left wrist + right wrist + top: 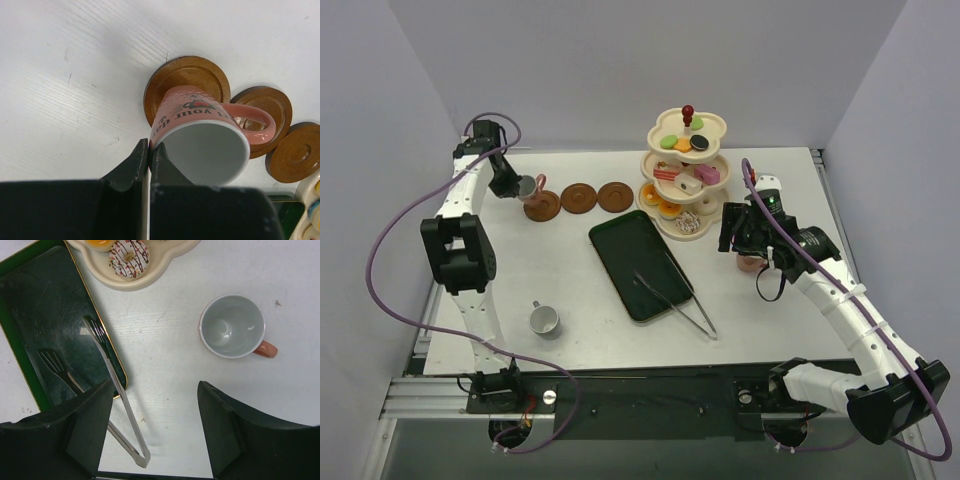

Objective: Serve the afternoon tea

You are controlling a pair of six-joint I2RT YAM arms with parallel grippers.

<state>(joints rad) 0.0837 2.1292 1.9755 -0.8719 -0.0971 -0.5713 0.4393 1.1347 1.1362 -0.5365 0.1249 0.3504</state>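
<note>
Left gripper [149,151] pinches a pink, pale-lined cup [192,107]; right gripper [155,390] spread wide.

Seen from above, the second cup [752,265] sits mostly hidden under the right gripper [733,238], just a pink sliver showing at its five o'clock, and the sweets [682,145] on the stand [718,124] include doughnuts. At the left wrist, the pink cup [200,137] covers much of its saucer [180,72]. At the right wrist, the tray [45,305] runs off at nine o'clock, and one leg of the tongs [106,360] slips behind a finger [75,432]
</note>
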